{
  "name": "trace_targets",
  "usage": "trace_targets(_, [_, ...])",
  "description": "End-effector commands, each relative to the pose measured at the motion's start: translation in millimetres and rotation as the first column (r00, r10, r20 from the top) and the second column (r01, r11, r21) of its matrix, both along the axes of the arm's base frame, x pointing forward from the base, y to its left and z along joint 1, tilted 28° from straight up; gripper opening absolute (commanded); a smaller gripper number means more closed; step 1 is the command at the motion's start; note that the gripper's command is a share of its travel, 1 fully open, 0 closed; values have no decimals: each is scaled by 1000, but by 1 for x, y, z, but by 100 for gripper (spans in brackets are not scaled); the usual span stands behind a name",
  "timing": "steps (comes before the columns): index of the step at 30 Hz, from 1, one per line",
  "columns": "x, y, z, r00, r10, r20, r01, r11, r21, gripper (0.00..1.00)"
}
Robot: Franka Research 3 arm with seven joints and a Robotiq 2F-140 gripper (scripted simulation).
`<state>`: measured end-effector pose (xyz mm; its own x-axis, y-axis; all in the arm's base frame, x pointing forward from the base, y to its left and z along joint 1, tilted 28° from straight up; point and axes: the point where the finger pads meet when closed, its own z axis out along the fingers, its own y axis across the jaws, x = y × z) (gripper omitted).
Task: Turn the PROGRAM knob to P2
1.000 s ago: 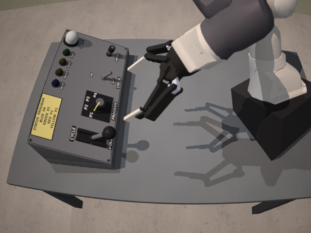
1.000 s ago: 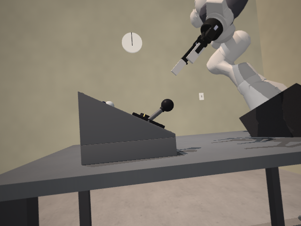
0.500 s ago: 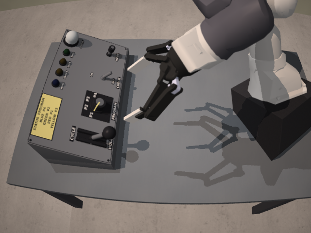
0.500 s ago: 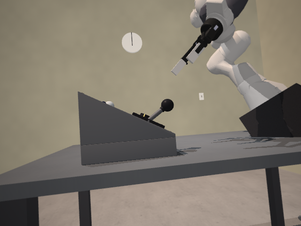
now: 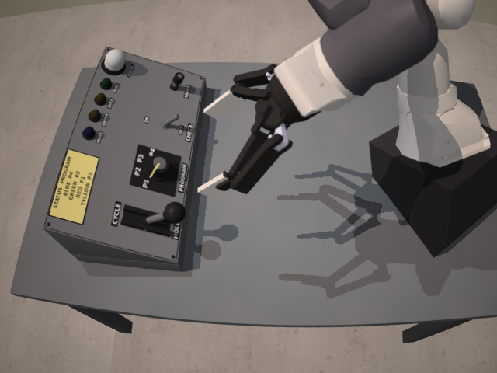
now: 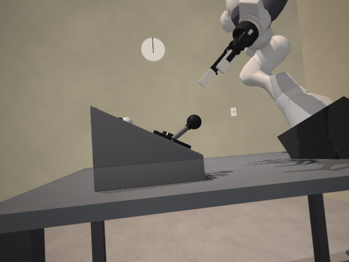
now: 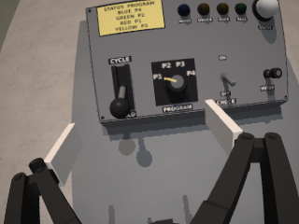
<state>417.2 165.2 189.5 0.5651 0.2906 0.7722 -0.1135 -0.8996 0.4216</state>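
Observation:
The grey sloped console (image 5: 124, 156) stands on the left of the table. Its PROGRAM knob (image 5: 159, 169) is dark with a yellow pointer that points at P1; the marks P1, P2, P3 and P4 arc around it. The knob also shows in the wrist view (image 7: 175, 82). My gripper (image 5: 208, 146) is open and empty. It hangs high in the air to the right of the console's front edge, well above the panel, as the side view (image 6: 210, 74) shows. Its two pale fingertips point toward the console.
On the panel are the CYCLE lever with a black ball (image 5: 173, 211), a grey CHECK toggle (image 5: 170, 121), a small black MODE knob (image 5: 177, 80), a white dome (image 5: 114, 60), several dark lamps (image 5: 97, 107) and a yellow legend plate (image 5: 74, 186). The robot's black base (image 5: 437, 184) stands at the right.

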Motion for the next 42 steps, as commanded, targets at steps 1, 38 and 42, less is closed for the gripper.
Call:
trace_targets(1, [-1, 0, -1, 1000, 3, -3, -3, 1000, -2, 100])
trace_targets(38, [-43, -181, 125, 998, 45, 40, -46, 999, 21, 100])
trace_targets(42, [-57, -195, 121, 1000, 18, 11, -18, 1000, 5, 100])
